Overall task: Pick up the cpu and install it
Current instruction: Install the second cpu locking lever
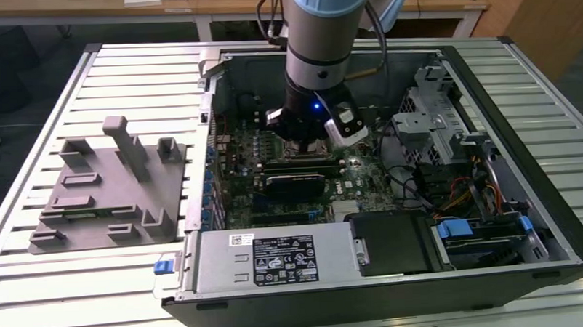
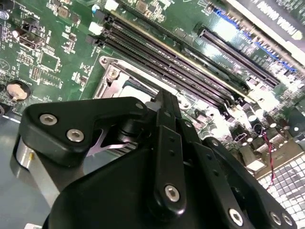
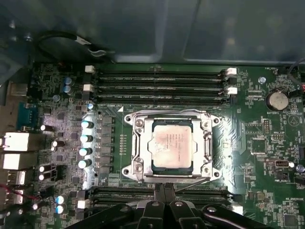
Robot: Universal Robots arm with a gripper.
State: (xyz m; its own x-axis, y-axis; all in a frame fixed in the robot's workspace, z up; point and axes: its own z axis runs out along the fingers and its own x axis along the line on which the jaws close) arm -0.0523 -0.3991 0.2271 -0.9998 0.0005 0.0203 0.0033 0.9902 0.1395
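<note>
Silver cpu [image 3: 172, 145] lies seated in the socket [image 3: 208, 143] on the motherboard [image 3: 257, 143]; the gripper [image 3: 164, 191] hovers just beside it, fingers [image 3: 159, 192] pressed together, empty.

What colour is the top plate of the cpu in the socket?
Pale silver with faint pinkish-brown smudges; the cpu shows best in the first wrist view.

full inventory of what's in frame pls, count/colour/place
computer case: 1, black, open on the slatted table
table: 1, pale slatted metal
tray: 1, grey, on the table at the exterior view's left of the case
motherboard: 1, green, inside the case
socket: 1, silver metal frame, mid-board
cpu: 1, pale silver, seated in the socket
coin cell: 1, silver, on the board
power supply: 1, grey, near edge of the case
arm: 1, grey and black, reaching down into the case
gripper: 1, black, beside the socket
</note>
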